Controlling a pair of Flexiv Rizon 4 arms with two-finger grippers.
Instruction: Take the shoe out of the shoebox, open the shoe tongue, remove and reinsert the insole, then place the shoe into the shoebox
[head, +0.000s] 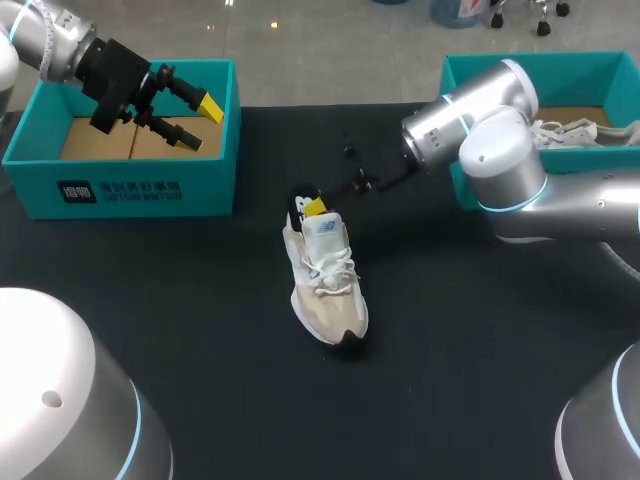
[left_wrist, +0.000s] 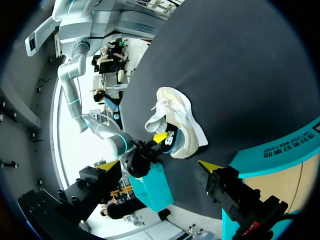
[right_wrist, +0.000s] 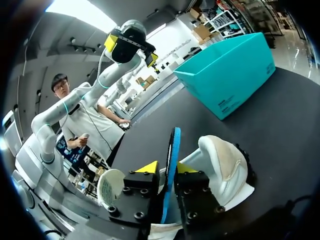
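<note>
A beige and white shoe (head: 325, 275) lies on the black table, its toe toward me. My right gripper (head: 315, 206) sits at the shoe's heel opening. In the right wrist view a thin blue insole (right_wrist: 173, 147) stands on edge between the fingers of my right gripper (right_wrist: 167, 168), which are closed against it from both sides, with the shoe (right_wrist: 222, 165) just beside them. My left gripper (head: 201, 123) hangs open above the left teal shoebox (head: 120, 190), holding nothing. From the left wrist the shoe (left_wrist: 177, 122) lies ahead with the right gripper (left_wrist: 160, 137) at its heel.
A second teal box (head: 470, 70) stands at the back right behind my right arm, with another pale shoe (head: 575, 130) in it. The left box shows a bare cardboard floor. Black table surface surrounds the shoe.
</note>
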